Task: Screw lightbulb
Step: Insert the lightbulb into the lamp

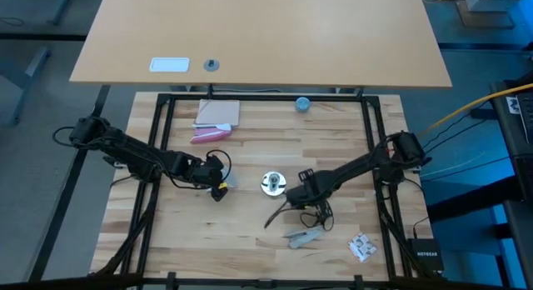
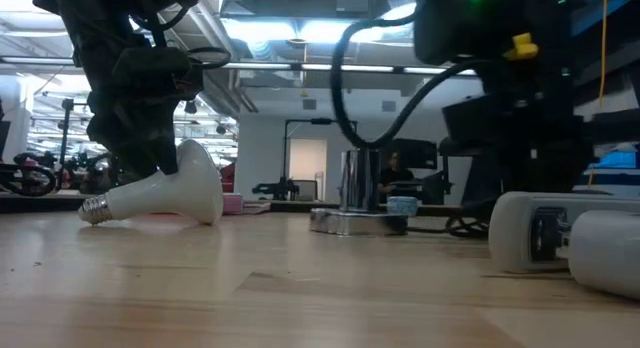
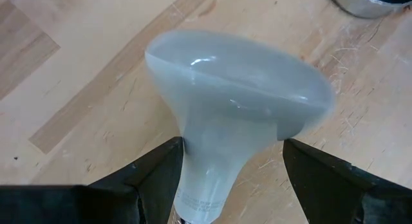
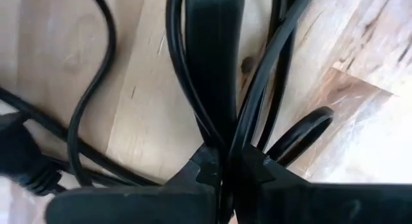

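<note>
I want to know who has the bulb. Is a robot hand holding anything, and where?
The left tool has its fingers on each side of the lightbulb's narrow neck, the bulb lying on the table. The right tool is shut on black cord.

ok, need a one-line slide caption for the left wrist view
Left hand open, fingers straddling the neck of the white lightbulb lying on the wooden table.

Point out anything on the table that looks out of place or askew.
The lightbulb lies on its side on the wood, its neck between the left gripper's open fingers. The right gripper is shut on a tangle of black cord near the silver base.
</note>
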